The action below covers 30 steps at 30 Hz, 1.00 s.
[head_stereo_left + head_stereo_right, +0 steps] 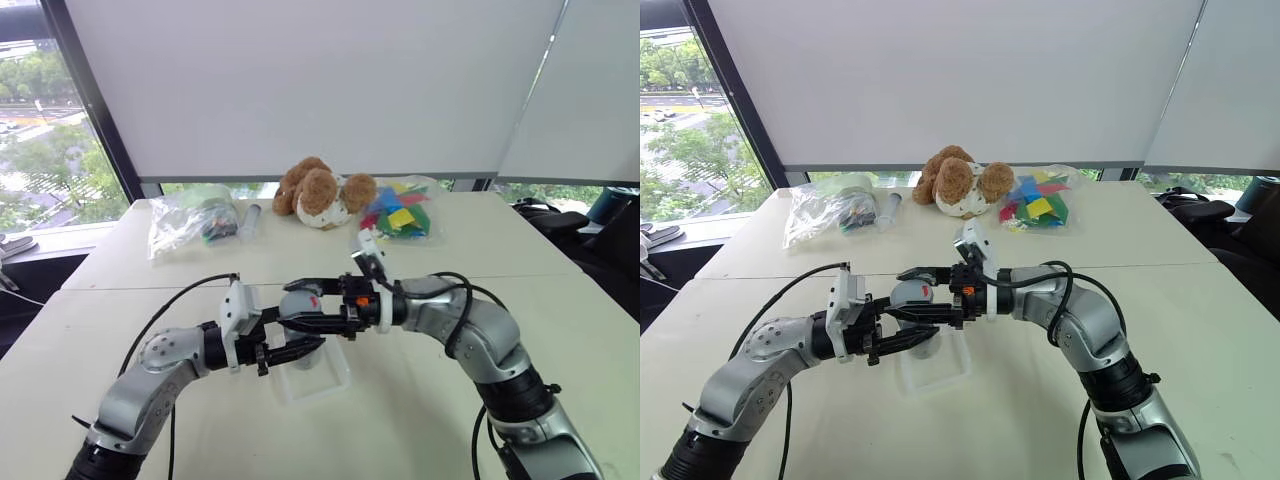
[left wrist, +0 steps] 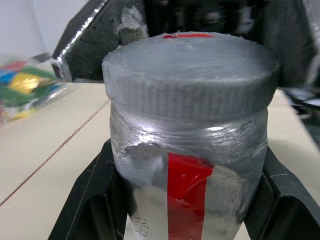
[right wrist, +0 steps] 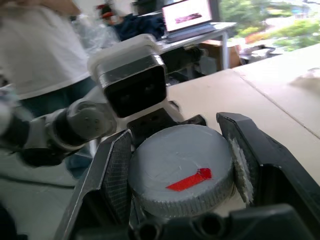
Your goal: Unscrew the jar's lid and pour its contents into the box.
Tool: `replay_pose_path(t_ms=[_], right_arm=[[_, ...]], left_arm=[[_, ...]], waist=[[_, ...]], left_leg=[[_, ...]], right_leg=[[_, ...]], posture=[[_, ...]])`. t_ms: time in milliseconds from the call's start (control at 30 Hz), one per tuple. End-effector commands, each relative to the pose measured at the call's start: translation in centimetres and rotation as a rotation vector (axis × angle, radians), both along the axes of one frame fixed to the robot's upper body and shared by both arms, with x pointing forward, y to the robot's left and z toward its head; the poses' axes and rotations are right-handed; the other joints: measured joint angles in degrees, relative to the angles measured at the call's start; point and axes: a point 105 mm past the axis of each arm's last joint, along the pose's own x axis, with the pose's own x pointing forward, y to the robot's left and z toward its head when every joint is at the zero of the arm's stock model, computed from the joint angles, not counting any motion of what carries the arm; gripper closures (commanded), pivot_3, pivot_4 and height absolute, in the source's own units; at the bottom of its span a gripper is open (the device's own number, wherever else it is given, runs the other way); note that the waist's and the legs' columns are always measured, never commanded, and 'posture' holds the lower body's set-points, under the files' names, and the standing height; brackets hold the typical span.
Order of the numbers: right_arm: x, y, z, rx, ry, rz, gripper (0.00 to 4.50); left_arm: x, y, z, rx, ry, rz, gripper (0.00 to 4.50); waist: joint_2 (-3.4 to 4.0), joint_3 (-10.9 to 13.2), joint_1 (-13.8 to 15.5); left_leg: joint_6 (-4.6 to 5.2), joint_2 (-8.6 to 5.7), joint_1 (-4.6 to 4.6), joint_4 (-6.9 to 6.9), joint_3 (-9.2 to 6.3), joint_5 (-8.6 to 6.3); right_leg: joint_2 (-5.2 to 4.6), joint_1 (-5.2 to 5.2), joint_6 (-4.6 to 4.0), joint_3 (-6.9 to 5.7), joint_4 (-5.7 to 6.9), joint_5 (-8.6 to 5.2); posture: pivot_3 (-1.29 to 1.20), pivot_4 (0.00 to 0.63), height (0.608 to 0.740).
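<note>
Hiding the jar [image 2: 190,165], both hands clamp it; lid [image 3: 182,175] on.

We see jar [image 1: 300,312] between L gripper [image 1: 300,348] & R gripper [image 1: 312,305], above box [image 1: 335,385]. Lid [image 3: 182,175] on jar, in R gripper's fingers. Bags, plush behind both.

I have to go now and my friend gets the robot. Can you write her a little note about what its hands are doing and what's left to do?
Left gripper: shut on the jar, held above the box.
Right gripper: shut on the lid, one finger on each side.
Done: jar picked up, lid gripped.
Left: the lid sits on the jar, so unscrew it, take it off, then tip the contents into the box on the table.
</note>
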Motion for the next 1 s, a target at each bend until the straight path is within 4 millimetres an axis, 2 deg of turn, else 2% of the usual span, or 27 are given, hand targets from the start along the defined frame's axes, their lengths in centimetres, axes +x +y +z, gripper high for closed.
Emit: replay_pose_path(t_ms=[33,100,233,367,400,567,700,833,1000], right_arm=[[-2.4,-1.4,1.5,-0.048,-0.066,0.287,2.20],[-2.3,-1.6,1.9,-0.081,-0.074,0.330,2.20],[-1.8,-1.5,2.4,-0.075,-0.089,0.320,2.20],[-1.8,-1.3,3.2,-0.019,-0.109,0.298,0.24],[-1.8,-1.3,3.6,0.006,-0.106,0.282,0.06],[-0.8,-2.3,4.7,0.068,-0.119,0.140,0.06],[0.3,-2.3,4.6,0.099,-0.169,0.003,0.06],[0.1,-1.1,3.5,0.085,-0.174,-0.031,0.06],[1.0,0.2,2.6,0.045,-0.171,-0.093,0.06]], left_arm=[[-2.4,-0.8,1.8,-0.023,-0.039,-0.203,2.30],[-3.1,-1.2,2.0,-0.027,-0.040,-0.253,2.30],[-3.1,-1.4,2.3,-0.049,-0.041,-0.243,2.30],[-3.1,-1.3,2.4,-0.056,-0.037,-0.221,2.30],[-2.9,-1.1,2.5,-0.061,-0.034,-0.202,2.30],[-0.9,0.4,2.3,-0.079,-0.026,-0.022,2.30],[1.1,1.4,1.9,-0.069,-0.033,0.137,2.30],[1.9,1.0,1.5,-0.059,-0.014,0.182,2.30],[2.0,-0.1,2.4,-0.058,-0.022,0.180,2.30]], waist=[[0.03,0.04,-0.11],[0.04,0.04,-0.43],[0.03,0.05,-0.95],[0.04,0.08,-0.93],[0.04,0.08,-0.92],[0.04,0.09,-0.85],[0.04,0.09,-0.76],[0.04,0.09,-0.84],[0.05,0.09,-0.89]], left_leg=[[0.00,0.00,0.00,0.00,0.00,0.00],[0.00,0.01,0.01,-0.01,0.01,0.00],[0.00,0.03,0.01,-0.03,-0.05,0.00],[0.00,0.04,0.01,-0.04,-0.07,0.00],[0.00,0.04,0.01,-0.04,-0.07,0.00],[0.00,0.04,0.01,-0.04,-0.07,0.00],[0.00,0.02,0.01,-0.04,-0.08,0.00],[0.00,0.02,0.00,-0.06,-0.07,0.00],[-0.01,0.02,-0.01,-0.06,-0.07,0.00]], right_leg=[[0.00,0.00,0.00,-0.01,0.00,0.00],[0.02,0.00,0.01,-0.01,0.00,0.00],[0.03,0.00,0.03,-0.03,0.01,0.01],[0.03,-0.03,0.07,-0.02,0.04,0.03],[0.03,-0.03,0.07,-0.02,0.04,0.03],[0.02,-0.03,0.06,-0.02,0.03,0.02],[0.01,-0.02,0.05,-0.01,0.03,0.02],[0.02,-0.05,0.07,-0.01,0.03,0.03],[0.02,-0.07,0.21,-0.01,0.05,0.11]], posture=[[0.00,0.150,0.740],[0.00,0.150,0.740],[0.00,0.150,0.740],[0.00,0.150,0.740],[0.00,0.150,0.740],[0.00,0.150,0.740],[0.00,0.150,0.740],[0.00,0.150,0.740],[0.00,0.150,0.740]])
